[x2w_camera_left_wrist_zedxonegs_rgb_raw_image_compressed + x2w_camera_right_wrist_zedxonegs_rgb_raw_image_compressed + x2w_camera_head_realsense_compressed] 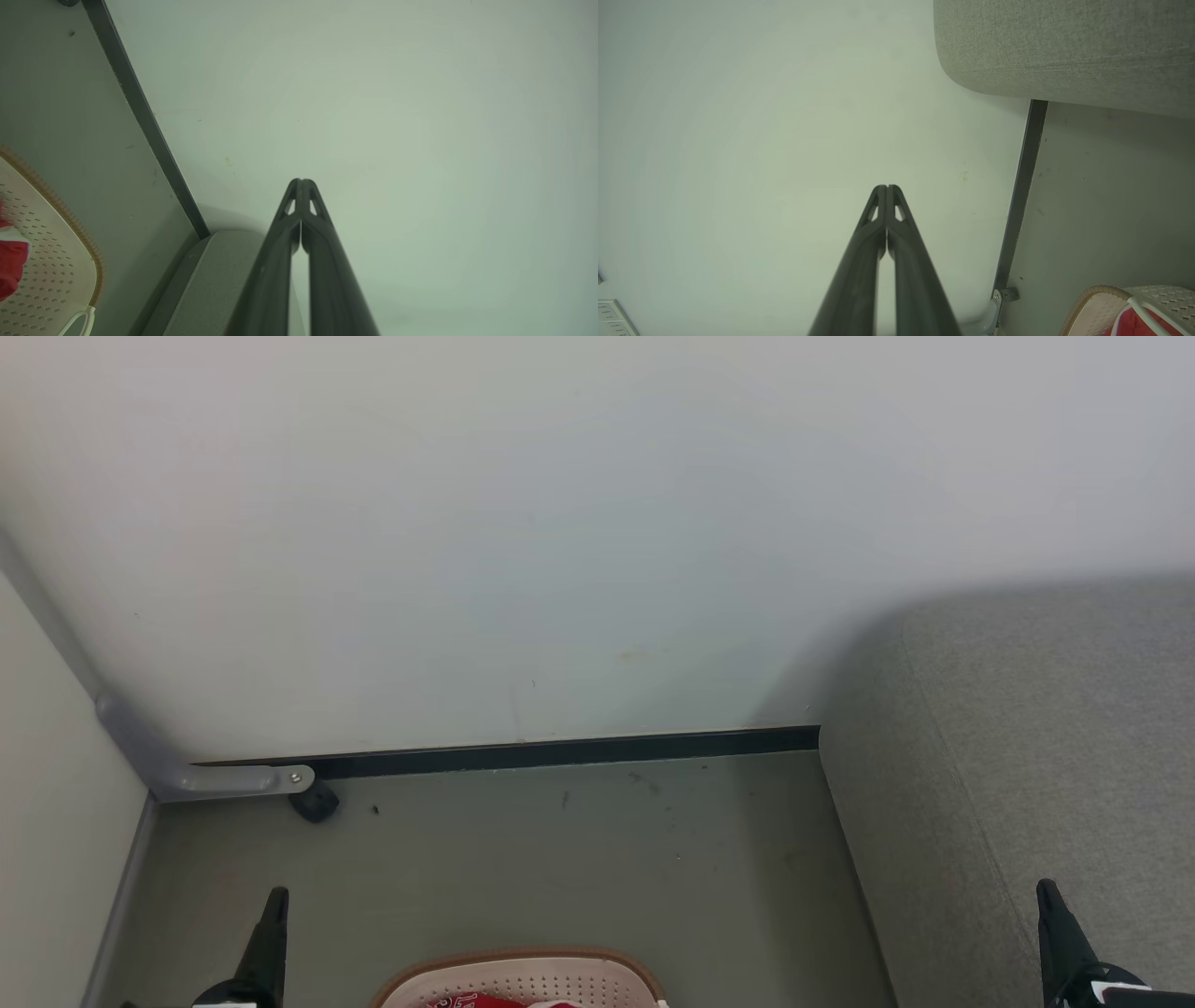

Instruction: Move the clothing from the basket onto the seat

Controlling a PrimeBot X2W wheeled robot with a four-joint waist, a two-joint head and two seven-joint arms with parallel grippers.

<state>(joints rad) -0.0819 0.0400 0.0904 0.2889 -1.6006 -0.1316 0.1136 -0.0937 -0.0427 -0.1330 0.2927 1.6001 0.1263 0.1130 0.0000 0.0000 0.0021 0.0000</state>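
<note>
Pinched shut tip to tip and holding nothing: left gripper (301,183) and right gripper (887,187), both pointed at a pale wall (560,523). Between the two and set lower in the head view: the cream basket (523,959) with its brown rim, standing on the grey-green floor (560,859). Inside it, apart from either gripper: the red clothing (467,1001). Beneath and beyond the right gripper: the grey seat (1027,756), backed against the wall. Ahead of the left gripper, by the corner: a grey bracket (233,779) and a dark skirting strip (560,751).
</note>
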